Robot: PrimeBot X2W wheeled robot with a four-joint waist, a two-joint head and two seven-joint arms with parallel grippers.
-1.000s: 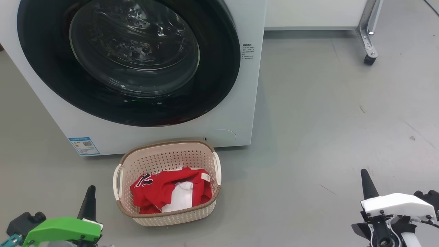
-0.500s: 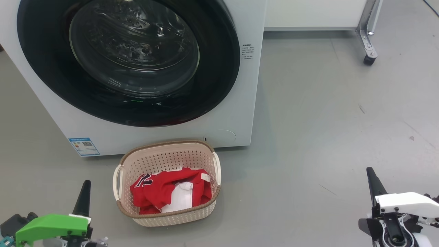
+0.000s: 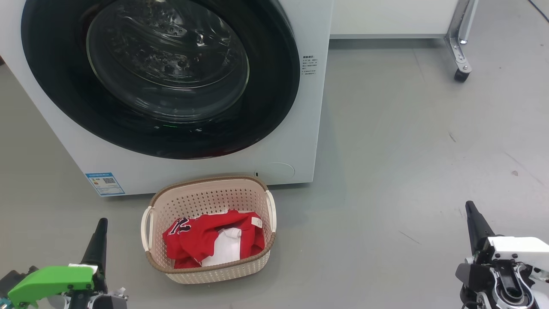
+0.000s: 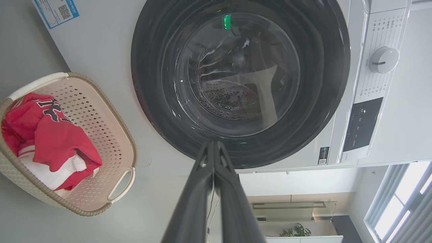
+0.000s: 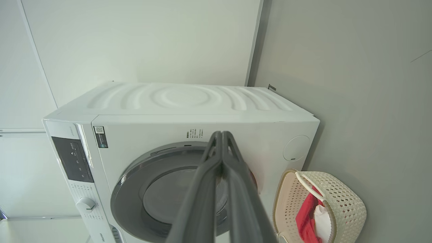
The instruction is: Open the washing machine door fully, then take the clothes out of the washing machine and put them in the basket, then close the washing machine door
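I've got the left pincer point(image 3: 101, 224) and right pincer point(image 3: 471, 209) both pinched shut on nothing, the clothes point(image 3: 201, 240) lying in the basket point(image 3: 206, 179) beside the left one, and the shut door point(image 3: 163, 77) ahead, nearer that pincer than the other.

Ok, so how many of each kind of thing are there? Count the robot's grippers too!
Washing machine: 1
Basket: 1
Pile of red and white clothes: 1
Grippers: 2 (left gripper, right gripper)
Total: 5
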